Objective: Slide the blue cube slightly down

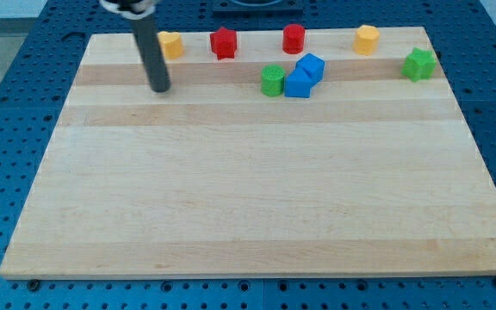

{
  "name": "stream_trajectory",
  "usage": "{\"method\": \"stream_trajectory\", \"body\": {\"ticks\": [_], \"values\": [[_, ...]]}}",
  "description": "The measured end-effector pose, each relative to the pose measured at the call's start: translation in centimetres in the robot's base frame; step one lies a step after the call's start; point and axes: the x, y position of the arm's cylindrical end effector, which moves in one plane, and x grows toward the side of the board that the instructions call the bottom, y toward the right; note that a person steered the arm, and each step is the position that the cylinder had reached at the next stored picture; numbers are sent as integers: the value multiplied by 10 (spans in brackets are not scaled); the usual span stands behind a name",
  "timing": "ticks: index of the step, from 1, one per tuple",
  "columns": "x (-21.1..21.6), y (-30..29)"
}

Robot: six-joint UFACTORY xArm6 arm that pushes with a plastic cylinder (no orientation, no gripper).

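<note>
A blue cube [312, 65] sits near the view's top, right of centre, touching a second blue block [298, 84] just below and to its left. A green cylinder [272, 80] stands against that second blue block's left side. My tip [160, 88] rests on the wooden board [257, 189] at the view's upper left, far to the left of the blue cube and apart from every block.
Along the board's top edge stand a yellow block [171, 43] just right of the rod, a red star-shaped block [223, 42], a red cylinder [294, 38] and a yellow block [367, 39]. A green star-shaped block [418, 65] is at the upper right.
</note>
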Motion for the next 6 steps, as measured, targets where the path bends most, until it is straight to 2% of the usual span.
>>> {"method": "stream_trajectory", "body": {"ticks": [1, 2, 3, 4, 5, 6], "values": [[-23, 28], [-60, 80], [-64, 134], [-64, 193], [-43, 230], [-10, 236]]}}
